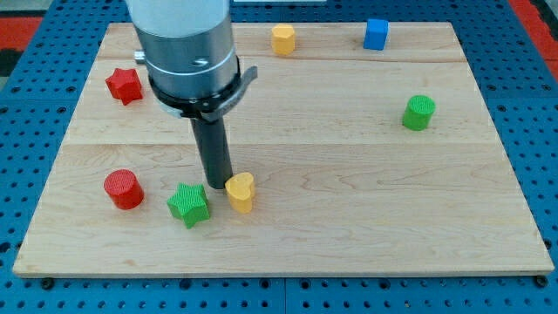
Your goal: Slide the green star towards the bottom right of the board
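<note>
The green star lies near the board's bottom left. My tip stands just up and to the right of the star, close to it, and right beside the left edge of a yellow heart-shaped block. Whether the tip touches either block I cannot tell. The rod rises from there to the arm's grey body at the view's top.
A red cylinder sits left of the star. A red star is at upper left, a yellow block and a blue cube at the top, a green cylinder at right. The wooden board ends in blue pegboard.
</note>
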### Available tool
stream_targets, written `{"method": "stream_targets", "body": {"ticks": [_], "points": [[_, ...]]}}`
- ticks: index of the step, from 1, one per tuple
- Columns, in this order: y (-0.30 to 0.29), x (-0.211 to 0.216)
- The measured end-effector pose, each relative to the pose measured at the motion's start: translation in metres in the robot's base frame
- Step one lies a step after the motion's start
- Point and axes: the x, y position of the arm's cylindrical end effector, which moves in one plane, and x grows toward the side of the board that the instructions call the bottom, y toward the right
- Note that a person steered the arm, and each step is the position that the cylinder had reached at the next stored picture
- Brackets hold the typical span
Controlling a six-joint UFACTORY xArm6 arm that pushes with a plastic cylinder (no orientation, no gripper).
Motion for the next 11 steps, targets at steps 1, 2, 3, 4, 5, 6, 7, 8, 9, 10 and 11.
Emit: {"method": "stream_targets", "body": {"ticks": [1, 2, 3, 4, 5, 6, 7, 8, 9, 10, 11], "points": [[0.019, 0.001], [0.031, 0.006], [-0.005, -0.001], [-0.043, -0.004], [-0.058, 0.002], [-0.052, 0.018], [-0.059, 0.026], [-0.061, 0.041], [-0.066, 0.052], [-0.084, 0.068], [-0.063, 0.064]]}}
